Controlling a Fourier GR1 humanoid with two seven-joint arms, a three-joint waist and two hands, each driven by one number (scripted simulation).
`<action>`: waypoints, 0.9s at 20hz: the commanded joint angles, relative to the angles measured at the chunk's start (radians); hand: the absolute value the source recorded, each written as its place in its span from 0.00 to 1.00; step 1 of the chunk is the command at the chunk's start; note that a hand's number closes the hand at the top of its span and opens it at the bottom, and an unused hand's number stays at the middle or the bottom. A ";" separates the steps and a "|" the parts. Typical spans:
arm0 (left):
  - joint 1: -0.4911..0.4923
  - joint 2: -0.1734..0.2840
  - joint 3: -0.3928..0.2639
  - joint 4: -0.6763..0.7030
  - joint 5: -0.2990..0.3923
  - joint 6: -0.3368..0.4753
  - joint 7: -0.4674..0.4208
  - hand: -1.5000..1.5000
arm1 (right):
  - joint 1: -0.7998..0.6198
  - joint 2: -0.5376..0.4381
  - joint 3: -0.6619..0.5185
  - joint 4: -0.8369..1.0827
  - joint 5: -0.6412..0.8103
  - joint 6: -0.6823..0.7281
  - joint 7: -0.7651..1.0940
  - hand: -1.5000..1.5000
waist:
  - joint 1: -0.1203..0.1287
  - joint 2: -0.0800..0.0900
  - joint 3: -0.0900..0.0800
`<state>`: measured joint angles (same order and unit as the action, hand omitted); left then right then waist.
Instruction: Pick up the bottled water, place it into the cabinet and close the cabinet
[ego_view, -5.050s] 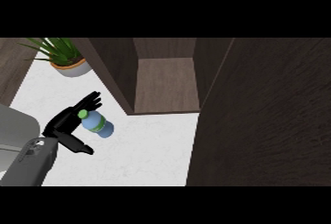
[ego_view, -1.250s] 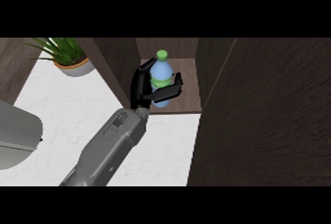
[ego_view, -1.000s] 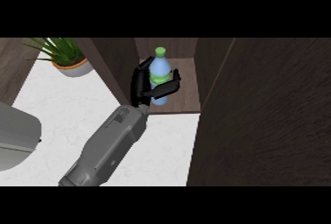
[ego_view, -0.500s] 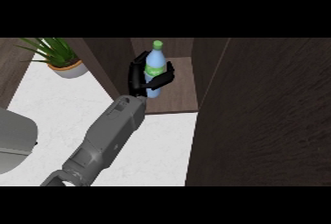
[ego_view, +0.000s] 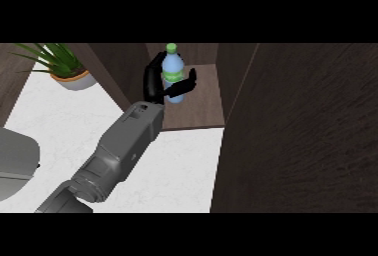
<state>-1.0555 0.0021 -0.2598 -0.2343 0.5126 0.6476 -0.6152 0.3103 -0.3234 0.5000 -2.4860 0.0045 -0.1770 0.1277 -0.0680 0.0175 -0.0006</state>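
We see the water bottle (ego_view: 173, 75) standing upright (green cap on top) inside the open cabinet (ego_view: 199, 107), toward twelve o'clock. Our left hand (ego_view: 156, 82) has its fingers and thumb curled round it. A potted plant (ego_view: 63, 67) sits at ten o'clock on the counter (ego_view: 177, 165).

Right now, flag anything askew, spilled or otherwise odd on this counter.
Nothing stands out. The bottled water is upright inside the open cabinet, capped, with the left hand curled round it. The potted plant stands upright on the white counter. No spill shows.
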 joint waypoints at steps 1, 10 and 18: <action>-0.031 -0.002 -0.002 0.060 -0.017 0.008 -0.015 0.00 | 0.069 -0.024 -0.008 -0.102 -0.039 0.018 0.007 0.00 | -0.006 -0.001 0.000; -0.077 -0.002 0.058 0.096 0.012 -0.060 -0.034 0.00 | 0.030 -0.005 -0.025 -0.092 -0.046 0.028 0.024 0.00 | -0.005 0.007 -0.001; -0.106 -0.002 0.049 0.123 -0.014 -0.094 -0.049 0.00 | 0.021 -0.001 -0.040 -0.079 -0.065 0.056 0.013 0.00 | -0.009 0.005 0.000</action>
<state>-1.1390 0.0055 -0.1970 -0.1225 0.5159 0.5649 -0.6745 0.3244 -0.3187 0.4668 -2.4818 -0.0125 -0.1287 0.0957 -0.0750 0.0242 -0.0009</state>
